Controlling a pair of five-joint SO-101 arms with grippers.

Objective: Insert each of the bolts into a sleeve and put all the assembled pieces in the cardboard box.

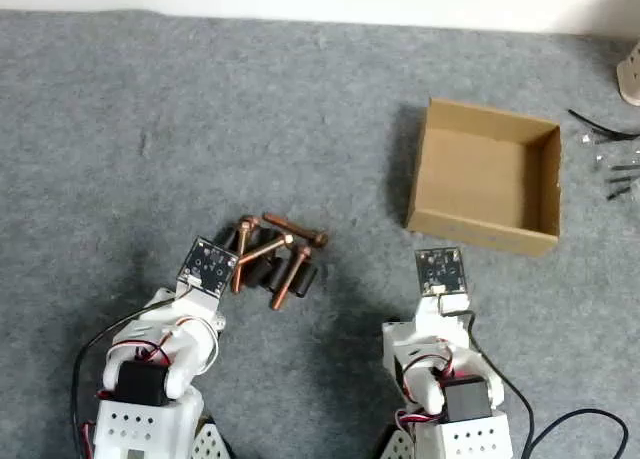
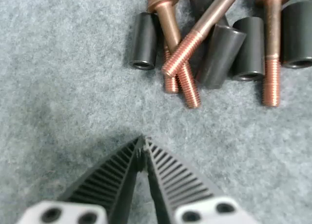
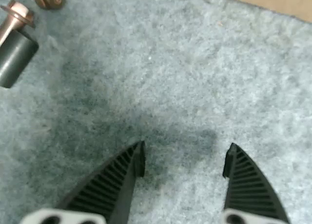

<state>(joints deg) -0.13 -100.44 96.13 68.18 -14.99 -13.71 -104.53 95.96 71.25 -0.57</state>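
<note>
Several copper bolts (image 1: 283,249) and black sleeves (image 1: 262,275) lie in a loose heap on the grey mat, left of centre. In the left wrist view the bolts (image 2: 181,63) cross over the sleeves (image 2: 145,41), and my left gripper (image 2: 145,142) is shut with nothing in it, just short of the heap. The left arm's wrist (image 1: 207,267) sits at the heap's left edge. The open cardboard box (image 1: 487,177) stands at the right, with nothing visible inside. My right gripper (image 3: 185,155) stands open over bare mat, near the box's front wall; a bolt head (image 3: 17,13) and a sleeve (image 3: 15,58) lie farther off.
Black cable ties and small parts (image 1: 612,164) lie at the right edge of the mat, beyond the box. A pale object (image 1: 630,74) pokes in at the far right. The mat's back left (image 1: 200,99) is bare.
</note>
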